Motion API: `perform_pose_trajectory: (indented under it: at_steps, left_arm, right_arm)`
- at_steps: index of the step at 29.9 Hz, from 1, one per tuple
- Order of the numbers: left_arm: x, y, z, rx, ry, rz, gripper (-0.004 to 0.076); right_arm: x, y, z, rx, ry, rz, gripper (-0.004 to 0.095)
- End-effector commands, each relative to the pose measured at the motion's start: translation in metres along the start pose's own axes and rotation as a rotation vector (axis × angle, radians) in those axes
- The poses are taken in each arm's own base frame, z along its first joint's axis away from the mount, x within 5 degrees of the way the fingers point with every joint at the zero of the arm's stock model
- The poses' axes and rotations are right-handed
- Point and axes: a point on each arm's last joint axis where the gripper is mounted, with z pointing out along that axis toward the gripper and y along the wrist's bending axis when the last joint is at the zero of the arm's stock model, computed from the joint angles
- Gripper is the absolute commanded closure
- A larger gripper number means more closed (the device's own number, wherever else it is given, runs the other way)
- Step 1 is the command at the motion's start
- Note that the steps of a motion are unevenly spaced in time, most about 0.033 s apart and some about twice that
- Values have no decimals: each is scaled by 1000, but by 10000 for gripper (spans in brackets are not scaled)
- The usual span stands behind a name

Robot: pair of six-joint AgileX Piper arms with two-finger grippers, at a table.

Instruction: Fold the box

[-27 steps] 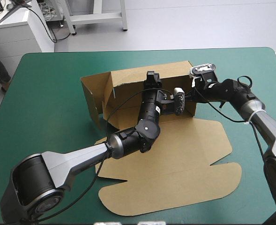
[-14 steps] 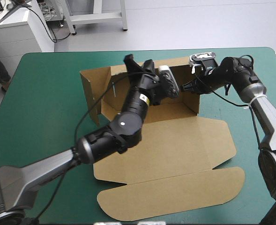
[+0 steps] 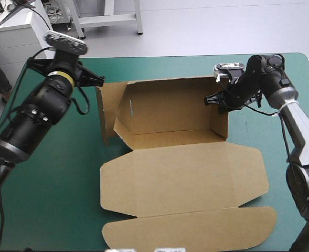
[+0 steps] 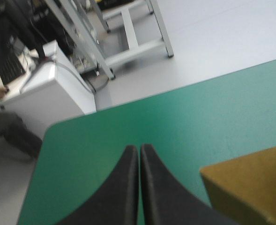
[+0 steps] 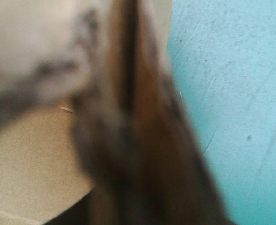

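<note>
Standing at the far middle of the teal-green table cover (image 3: 54, 184), the brown board box (image 3: 170, 110) had its back and side walls raised and its lid (image 3: 185, 178) flat toward the near edge. The right gripper (image 3: 217, 101) pinched the right wall's top edge, though its own wrist view gave a smear of board and dark shapes beside the clear table cover. The left gripper (image 4: 140, 147), high beside the left wall, had its black fingers pressed together over bare cover, with one box corner just beside it.
</note>
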Motion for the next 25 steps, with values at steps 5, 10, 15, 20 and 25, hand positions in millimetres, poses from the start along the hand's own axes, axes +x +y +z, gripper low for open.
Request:
perform_pose_trajectory:
  at_steps: [5,10,15,20,25]
  left_arm:
    - [18,64,-2,107,123,-352,726]
    - [35,81,-2,162,236,-419,726]
    - [39,84,-3,184,268,-434,726]
    - [40,83,-3,200,284,-437,726]
    - [41,82,-4,209,292,-442,726]
  right_arm:
    - [23,15,-4,-36,50,31,904]
    - [21,14,16,-31,98,50,903]
    - [6,9,36,-15,113,53,903]
    - [-15,10,33,-14,24,23,903]
    - [-28,10,16,17,-60,-8,848]
